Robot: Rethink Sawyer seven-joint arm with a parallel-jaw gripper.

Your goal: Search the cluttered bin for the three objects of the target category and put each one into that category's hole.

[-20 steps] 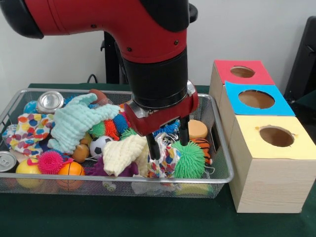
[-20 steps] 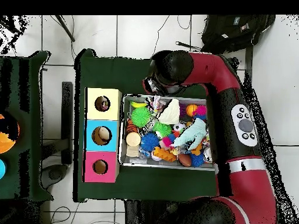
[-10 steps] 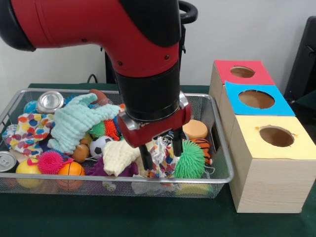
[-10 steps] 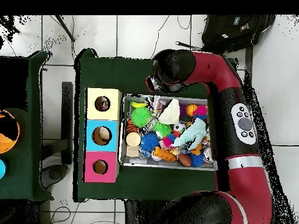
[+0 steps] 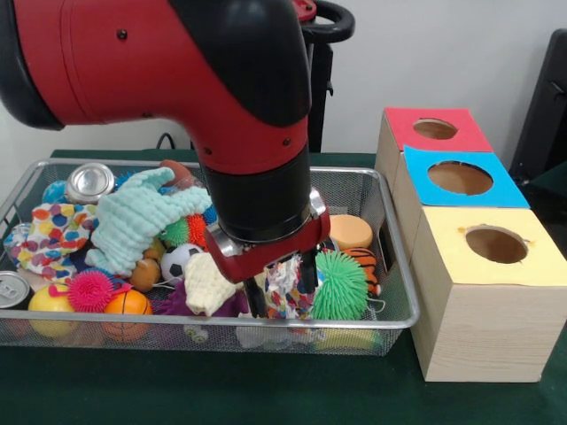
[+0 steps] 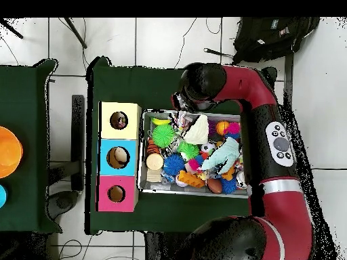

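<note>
A wire bin (image 5: 400, 274) holds a heap of cloths, balls and cans. My gripper (image 5: 282, 290) is down in its front right part, open, one finger on each side of a crumpled multicoloured spotted cloth (image 5: 285, 285). A green spiky ball (image 5: 341, 285) lies just right of it and a cream cloth (image 5: 208, 282) just left. Three wooden boxes stand right of the bin, with a red hole (image 5: 435, 129), a blue hole (image 5: 460, 178) and a yellow hole (image 5: 496, 244). In the overhead view the arm (image 6: 203, 84) hides the gripper over the bin (image 6: 141, 152).
Also in the bin are a mint cloth (image 5: 133, 217), two cans (image 5: 89, 181), a soccer ball (image 5: 182, 259), a pink spiky ball (image 5: 90, 289), an orange ball (image 5: 127, 304) and an orange disc (image 5: 352, 232). A black backpack (image 6: 271, 34) lies on the floor.
The arm has come lower and nearer the bin's front edge. The fingers have sunk down on either side of the spotted cloth.
</note>
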